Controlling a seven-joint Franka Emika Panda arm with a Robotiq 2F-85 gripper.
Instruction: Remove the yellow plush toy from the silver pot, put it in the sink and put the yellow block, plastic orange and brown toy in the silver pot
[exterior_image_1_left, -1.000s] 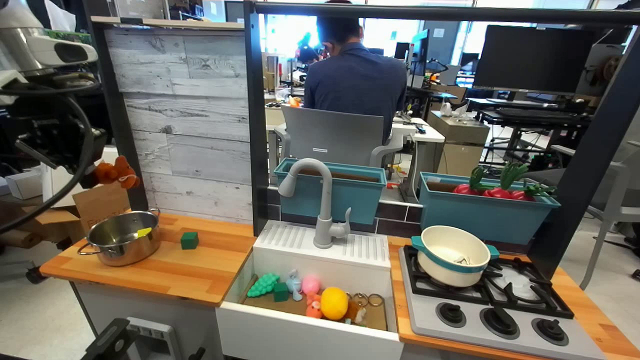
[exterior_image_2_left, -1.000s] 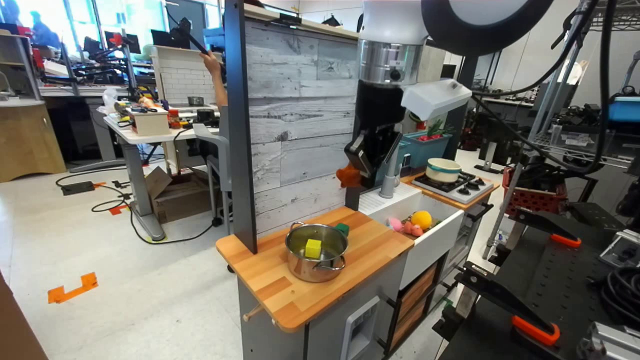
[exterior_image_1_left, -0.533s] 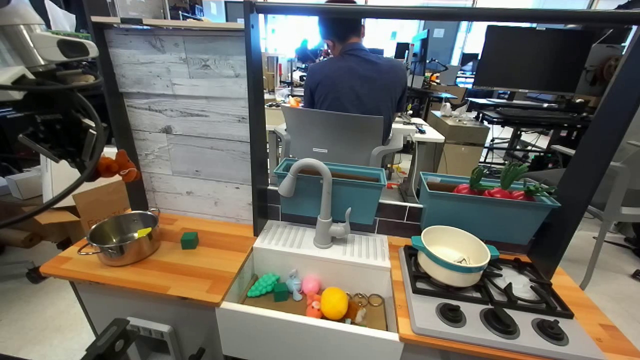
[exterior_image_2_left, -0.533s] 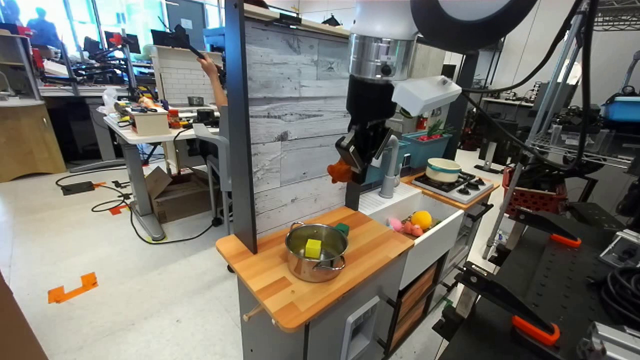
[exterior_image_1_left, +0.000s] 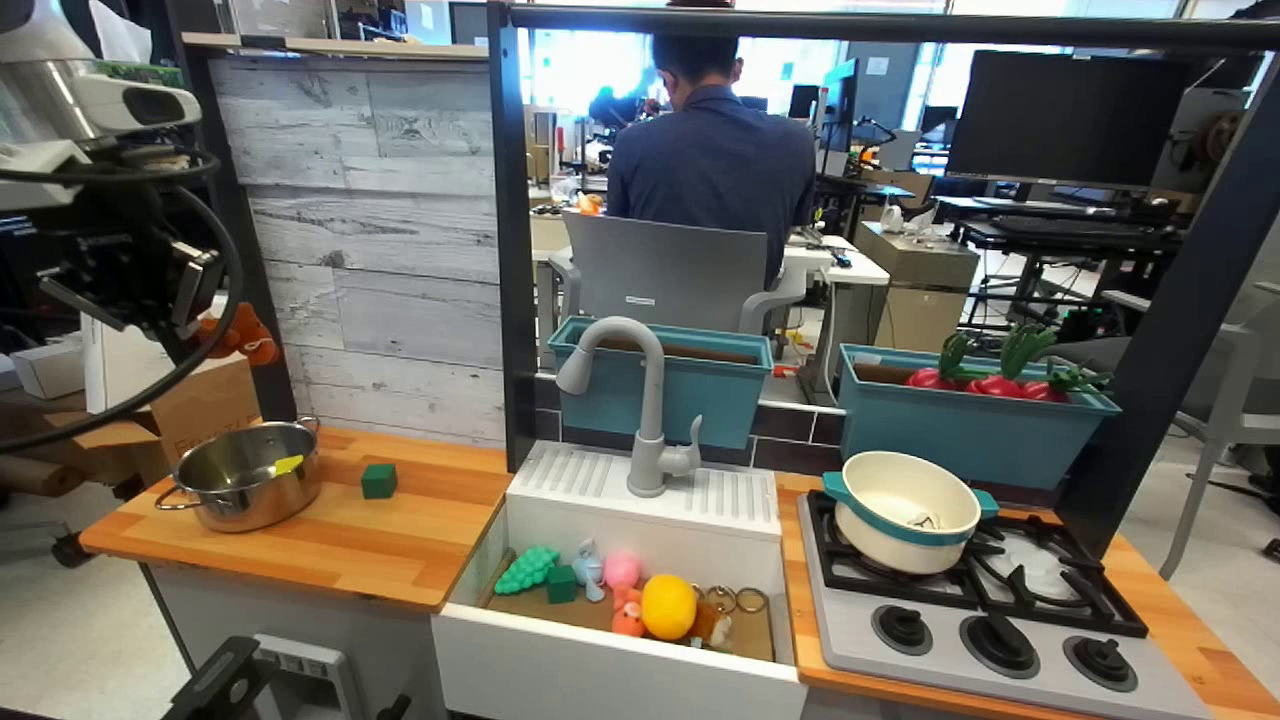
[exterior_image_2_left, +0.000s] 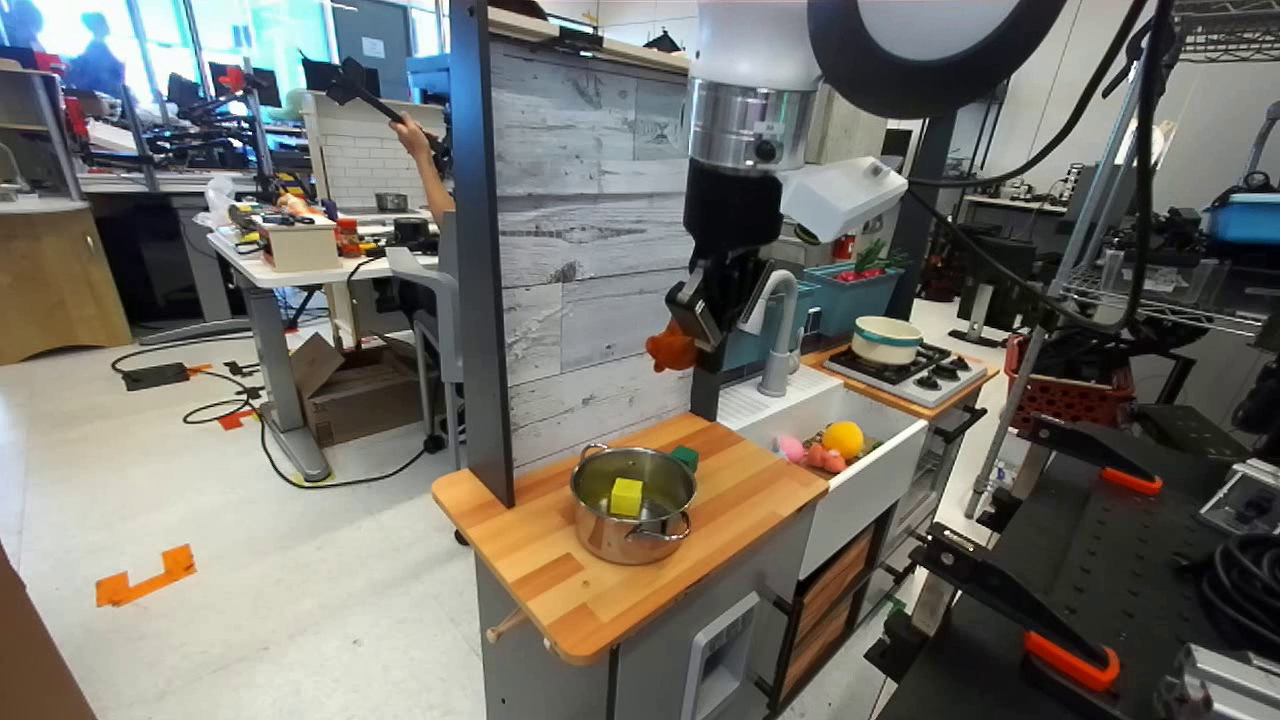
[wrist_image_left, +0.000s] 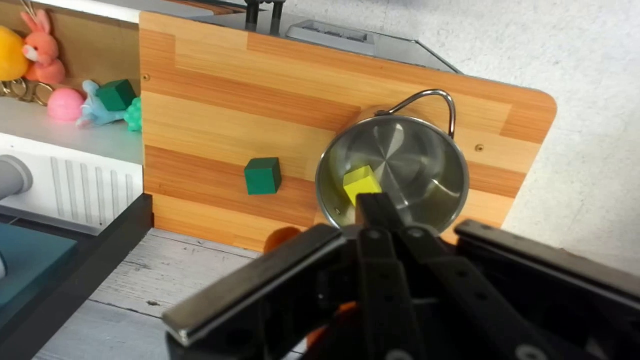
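Observation:
The silver pot stands on the wooden counter, also in an exterior view and the wrist view. The yellow block lies inside it, also in the wrist view. My gripper is above and behind the pot, shut on a reddish-orange lumpy toy, the brown toy. The toy sticks out at the fingers' side, partly hidden in the wrist view. The yellow plush toy lies in the white sink. The plastic orange is in view.
A green cube sits on the counter beside the pot. Several small toys and rings lie in the sink. A grey faucet rises behind it. A white-and-green bowl stands on the stove. A wood-pattern wall stands behind the counter.
My gripper, with the brown toy held, has moved a little toward the pot, leftward in an exterior view. The pot, yellow block and sink contents have not moved.

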